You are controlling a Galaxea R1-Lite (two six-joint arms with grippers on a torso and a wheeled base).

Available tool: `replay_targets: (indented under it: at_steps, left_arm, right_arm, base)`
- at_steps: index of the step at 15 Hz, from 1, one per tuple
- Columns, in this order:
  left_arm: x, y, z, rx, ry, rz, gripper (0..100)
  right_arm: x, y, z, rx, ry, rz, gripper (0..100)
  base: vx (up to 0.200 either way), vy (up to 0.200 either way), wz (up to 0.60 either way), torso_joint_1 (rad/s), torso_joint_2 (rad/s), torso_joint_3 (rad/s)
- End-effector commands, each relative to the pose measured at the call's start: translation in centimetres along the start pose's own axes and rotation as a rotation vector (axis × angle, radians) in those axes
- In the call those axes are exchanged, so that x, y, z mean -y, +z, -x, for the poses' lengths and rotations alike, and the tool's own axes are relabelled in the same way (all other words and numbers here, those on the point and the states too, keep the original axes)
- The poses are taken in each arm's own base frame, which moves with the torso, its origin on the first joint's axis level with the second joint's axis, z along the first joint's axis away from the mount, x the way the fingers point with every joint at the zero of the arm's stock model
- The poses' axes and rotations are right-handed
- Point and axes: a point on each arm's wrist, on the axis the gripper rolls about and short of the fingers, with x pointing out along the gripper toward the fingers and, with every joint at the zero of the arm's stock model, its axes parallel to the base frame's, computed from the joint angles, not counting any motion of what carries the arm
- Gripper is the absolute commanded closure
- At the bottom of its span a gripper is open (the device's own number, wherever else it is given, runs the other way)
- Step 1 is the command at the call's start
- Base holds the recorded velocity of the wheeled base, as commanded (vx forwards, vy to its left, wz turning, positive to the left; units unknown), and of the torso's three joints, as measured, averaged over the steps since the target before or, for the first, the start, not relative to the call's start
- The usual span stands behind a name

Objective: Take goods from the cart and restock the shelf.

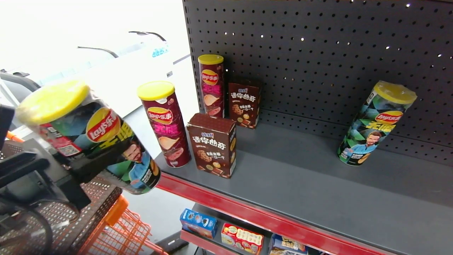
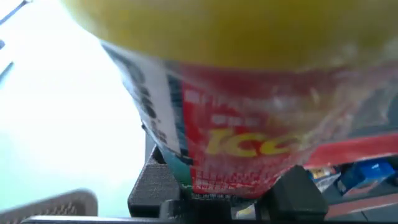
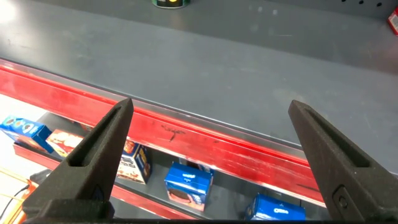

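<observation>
Head view: the left gripper [image 1: 92, 163] is clamped round the body of a green chip can [image 1: 88, 134] with a yellow lid; the can is tilted, lid away from the shelf [image 1: 300, 184], and hangs off the shelf's left end, above the orange cart [image 1: 116, 226]; on the grey shelf stand two maroon cans [image 1: 164, 124] near its left end, one at the front edge and one at the back; two brown boxes [image 1: 212, 145] stand just beside them, likewise one front and one back; a second green can [image 1: 375, 124] stands well apart at the shelf's right part, close to the pegboard [image 1: 318, 53].

Left wrist view: the left gripper's black fingers [image 2: 155, 186] press on either side of the green chip can [image 2: 249, 124]; the shelf's red front edge shows behind it.

Right wrist view: the right gripper [image 3: 211, 155] hangs spread wide, holding nothing, before the shelf's red front edge [image 3: 217, 146]; blue boxes [image 3: 189, 183] sit on the level below the shelf.
</observation>
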Motion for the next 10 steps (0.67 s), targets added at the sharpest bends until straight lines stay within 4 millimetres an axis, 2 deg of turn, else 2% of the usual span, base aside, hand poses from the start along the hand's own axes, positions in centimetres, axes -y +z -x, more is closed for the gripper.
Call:
replay_targets:
  at_steps: [1, 4, 10]
  left_arm:
    - [1.7, -1.9, -3.8, -0.044, -0.126, 0.023, 100]
    - [3.9, -1.9, -3.8, -0.061, -0.241, 0.039, 100]
    - [4.3, -1.6, -2.9, -0.142, -0.334, 0.074, 100]
  right_arm:
    - [0.0, 0.0, 0.0, 0.000, 0.000, 0.000, 0]
    - [0.0, 0.0, 0.0, -0.002, 0.001, 0.002, 0]
    - [0.0, 0.0, 0.0, -0.002, 0.001, 0.003, 0]
  base:
    - [0.000, 0.000, 0.00, 0.000, 0.00, 0.000]
    - [0.000, 0.000, 0.00, 0.000, 0.00, 0.000]
    - [0.000, 0.000, 0.00, 0.000, 0.00, 0.000]
